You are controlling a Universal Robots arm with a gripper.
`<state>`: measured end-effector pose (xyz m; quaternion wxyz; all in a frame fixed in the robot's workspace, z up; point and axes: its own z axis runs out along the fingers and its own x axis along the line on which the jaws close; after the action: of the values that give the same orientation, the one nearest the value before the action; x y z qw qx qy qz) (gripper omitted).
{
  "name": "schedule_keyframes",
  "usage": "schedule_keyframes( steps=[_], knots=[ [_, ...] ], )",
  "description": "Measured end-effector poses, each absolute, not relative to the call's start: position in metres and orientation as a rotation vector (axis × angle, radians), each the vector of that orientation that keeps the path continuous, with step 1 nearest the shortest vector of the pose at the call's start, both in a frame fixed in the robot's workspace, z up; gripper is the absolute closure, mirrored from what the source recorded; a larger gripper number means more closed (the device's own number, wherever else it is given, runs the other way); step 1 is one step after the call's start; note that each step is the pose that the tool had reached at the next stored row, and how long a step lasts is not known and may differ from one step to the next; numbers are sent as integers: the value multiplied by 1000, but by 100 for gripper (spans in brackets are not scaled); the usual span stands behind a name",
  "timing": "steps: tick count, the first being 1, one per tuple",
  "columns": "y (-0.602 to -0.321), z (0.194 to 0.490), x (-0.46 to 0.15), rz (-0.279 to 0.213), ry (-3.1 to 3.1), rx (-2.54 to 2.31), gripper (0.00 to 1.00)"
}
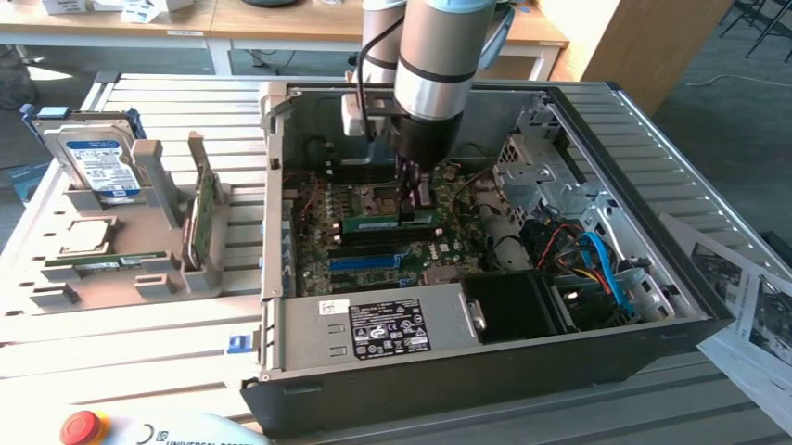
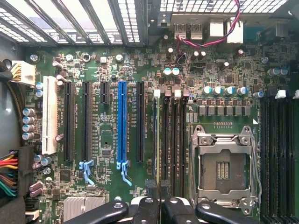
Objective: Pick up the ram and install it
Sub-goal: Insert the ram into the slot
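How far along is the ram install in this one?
Done: the ram is picked up and inside the case. In hand: the gripper is shut on it at the black memory slots. Left: seating; whether it is clicked in cannot be told.

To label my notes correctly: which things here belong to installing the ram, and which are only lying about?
Job: ram, tool, black memory slots.
Lying about: hard drive, green card, papers.

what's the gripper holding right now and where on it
The ram, as far as can be seen: the gripper is shut on its upper edge, nearer the stick's end at the exterior view's right.
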<state>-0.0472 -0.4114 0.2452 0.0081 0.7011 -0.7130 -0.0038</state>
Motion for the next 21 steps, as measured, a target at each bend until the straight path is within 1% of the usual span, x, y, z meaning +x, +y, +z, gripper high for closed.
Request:
schedule_keyframes(
  steps=[21],
  knots=[
    [-411, 235, -47, -11, -2229, 2192, 88]
  ],
)
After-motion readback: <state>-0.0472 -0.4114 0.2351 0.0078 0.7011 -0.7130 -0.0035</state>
